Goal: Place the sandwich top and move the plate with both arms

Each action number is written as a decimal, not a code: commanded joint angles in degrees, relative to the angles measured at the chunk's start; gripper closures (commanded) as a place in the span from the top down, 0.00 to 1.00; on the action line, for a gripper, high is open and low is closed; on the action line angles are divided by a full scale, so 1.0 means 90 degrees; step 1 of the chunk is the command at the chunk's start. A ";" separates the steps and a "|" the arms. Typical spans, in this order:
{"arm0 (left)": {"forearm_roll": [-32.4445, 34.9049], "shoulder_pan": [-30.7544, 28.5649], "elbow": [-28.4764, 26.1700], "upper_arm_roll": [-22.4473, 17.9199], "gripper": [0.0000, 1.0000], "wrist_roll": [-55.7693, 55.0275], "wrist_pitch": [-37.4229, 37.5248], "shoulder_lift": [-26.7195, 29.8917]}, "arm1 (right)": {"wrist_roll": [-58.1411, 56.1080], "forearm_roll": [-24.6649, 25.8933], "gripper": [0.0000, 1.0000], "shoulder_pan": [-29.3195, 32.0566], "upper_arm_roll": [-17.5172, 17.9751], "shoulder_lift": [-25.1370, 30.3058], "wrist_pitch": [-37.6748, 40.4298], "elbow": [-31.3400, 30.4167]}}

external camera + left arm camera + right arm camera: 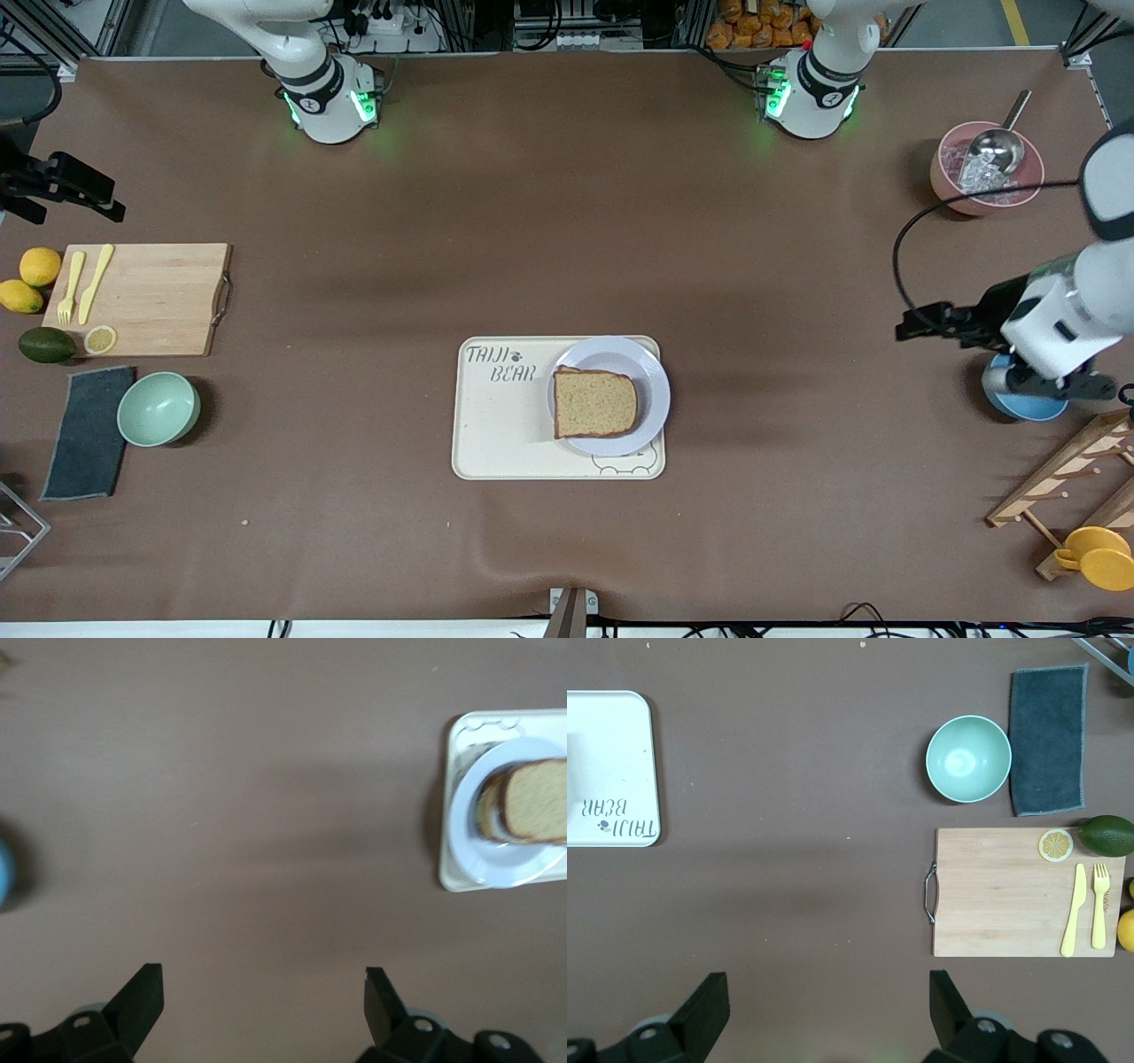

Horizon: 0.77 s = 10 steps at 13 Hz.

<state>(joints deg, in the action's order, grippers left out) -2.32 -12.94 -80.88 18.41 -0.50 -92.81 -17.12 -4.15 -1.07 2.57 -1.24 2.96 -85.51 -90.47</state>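
The sandwich top [595,403] caps the plate [654,377] on the tray [496,434]; left gripper [264,992] and right gripper [829,997] hover wide open, empty, far apart.

The sandwich top [595,403] lies on the plate [653,390], which sits on the tray [496,434] at the end toward the left arm, near the middle of the table. The cutting board [151,297], bowl [159,408] and cloth [87,432] lie by the right arm's end; a fork [69,288] and knife [96,283] rest on the board.
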 commanded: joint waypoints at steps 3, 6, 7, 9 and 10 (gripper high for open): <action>0.0491 -0.0309 -0.0173 -0.0073 1.00 0.0414 0.0225 0.0544 | 0.0071 -0.0008 1.00 0.0046 0.0020 0.0013 0.0058 0.0042; 0.0599 -0.0310 -0.0260 -0.0072 1.00 0.0339 0.0254 0.0875 | 0.0061 -0.0008 1.00 0.0017 0.0021 0.0013 0.0048 0.0042; 0.0599 -0.0330 -0.0271 -0.0072 1.00 0.0329 0.0360 0.0973 | 0.0061 -0.0008 1.00 0.0036 0.0020 0.0023 0.0068 0.0052; 0.0599 -0.0340 -0.0290 -0.0043 1.00 0.0164 0.0546 0.1159 | 0.0061 -0.0008 1.00 0.0046 0.0020 0.0023 0.0077 0.0052; 0.0599 -0.0340 -0.0310 -0.0062 1.00 0.0153 0.0586 0.1247 | 0.0061 -0.0008 1.00 0.0046 0.0020 0.0023 0.0068 0.0052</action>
<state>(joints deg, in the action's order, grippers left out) 1.52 -15.65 -81.30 17.54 1.99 -88.38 -9.58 -4.15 -1.07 2.59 -1.30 2.96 -85.50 -90.47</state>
